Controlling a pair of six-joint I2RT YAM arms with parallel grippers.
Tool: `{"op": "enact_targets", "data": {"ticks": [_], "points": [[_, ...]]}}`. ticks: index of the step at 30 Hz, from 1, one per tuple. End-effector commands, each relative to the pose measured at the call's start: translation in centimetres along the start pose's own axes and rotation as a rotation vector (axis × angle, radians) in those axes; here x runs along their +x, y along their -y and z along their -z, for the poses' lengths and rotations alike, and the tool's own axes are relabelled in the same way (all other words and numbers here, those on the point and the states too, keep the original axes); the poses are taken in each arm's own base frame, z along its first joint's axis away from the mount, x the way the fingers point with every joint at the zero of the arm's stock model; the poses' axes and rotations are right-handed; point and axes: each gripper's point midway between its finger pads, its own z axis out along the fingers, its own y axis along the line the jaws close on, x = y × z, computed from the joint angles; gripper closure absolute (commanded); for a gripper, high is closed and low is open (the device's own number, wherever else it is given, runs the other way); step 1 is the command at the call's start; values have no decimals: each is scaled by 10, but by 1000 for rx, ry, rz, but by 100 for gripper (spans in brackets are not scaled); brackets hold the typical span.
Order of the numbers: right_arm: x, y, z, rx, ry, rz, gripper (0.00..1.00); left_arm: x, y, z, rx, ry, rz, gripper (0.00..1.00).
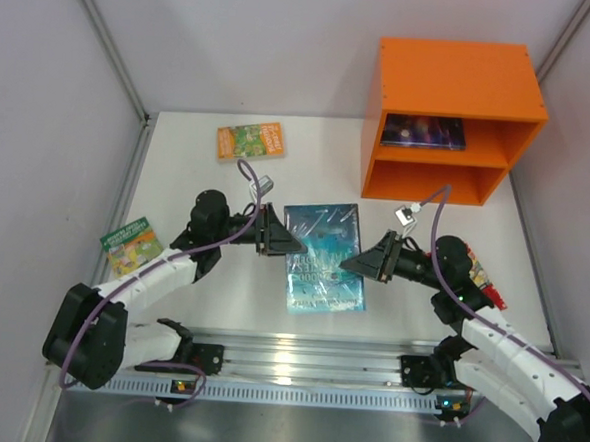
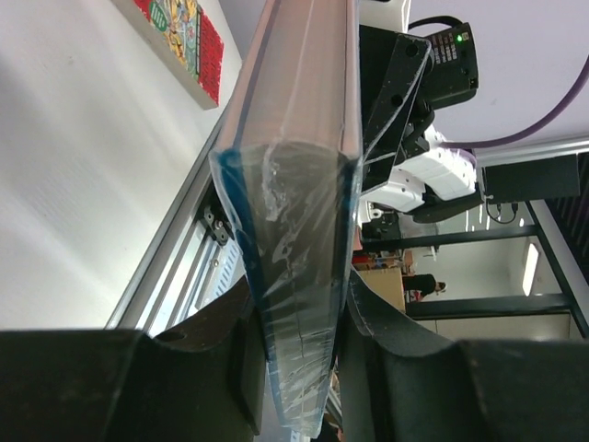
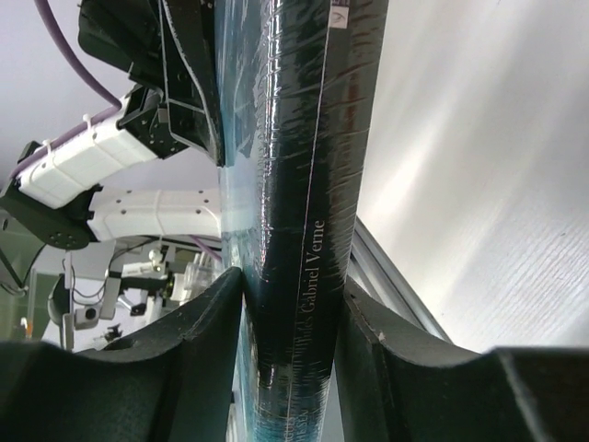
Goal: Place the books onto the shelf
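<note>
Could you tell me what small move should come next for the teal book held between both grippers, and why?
Probably the left gripper should loosen and back off: it and the right gripper both pinch opposite edges of the pale teal plastic-wrapped paperback, so neither arm can carry it to the bright orange wooden shelf alone.

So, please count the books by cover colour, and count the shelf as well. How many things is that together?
Orange-green book: 1
Green book: 1
Pale teal book: 1
Dark blue-purple book: 1
Red book: 1
Orange shelf: 1
Total: 6
</note>
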Motion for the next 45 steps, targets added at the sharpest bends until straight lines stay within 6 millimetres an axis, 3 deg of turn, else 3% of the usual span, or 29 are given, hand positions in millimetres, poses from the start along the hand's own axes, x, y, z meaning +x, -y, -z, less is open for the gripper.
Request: {"op": "enact_targets", "data": {"ticks": [1, 9, 13, 14, 16, 17, 18, 21, 23, 26, 34, 40, 45], "points": [[-20, -52, 1, -170, 39, 167, 59, 5, 32, -1, 105, -77, -93, 100], [-16, -66, 2, -251, 8, 165, 55, 11, 40, -5, 149, -130, -91, 100], [-13, -67, 4, -260, -2, 162, 77, 8, 38, -8, 145, -131, -93, 100], [-12, -70, 6, -266, -1, 169, 88, 6, 39, -10, 140, -128, -88, 100], [-14, -67, 6, -246, 7, 165, 100, -1, 33, -13, 119, -112, -90, 89], [-17, -70, 7, -241, 21, 172, 100, -12, 27, -14, 64, -88, -44, 67], [-18, -66, 7, -212, 25, 153, 100, -20, 19, -13, 21, -62, -31, 58], [-34, -61, 13, -155, 100, 138, 100, -52, -8, 6, -148, 64, -9, 34], [-50, -56, 20, -120, 165, 115, 100, -79, -20, 27, -238, 167, -42, 28], [-71, -46, 35, -67, 254, 59, 100, -89, -36, 54, -364, 231, -32, 24], [-136, -25, 82, 97, 567, -10, 100, -75, -55, 72, -493, 245, -48, 21], [-183, -28, 116, 208, 842, -24, 100, -51, -74, 73, -479, 241, 6, 21], [-210, -48, 128, 187, 955, 2, 100, -40, -80, 71, -445, 228, 32, 21]]}}
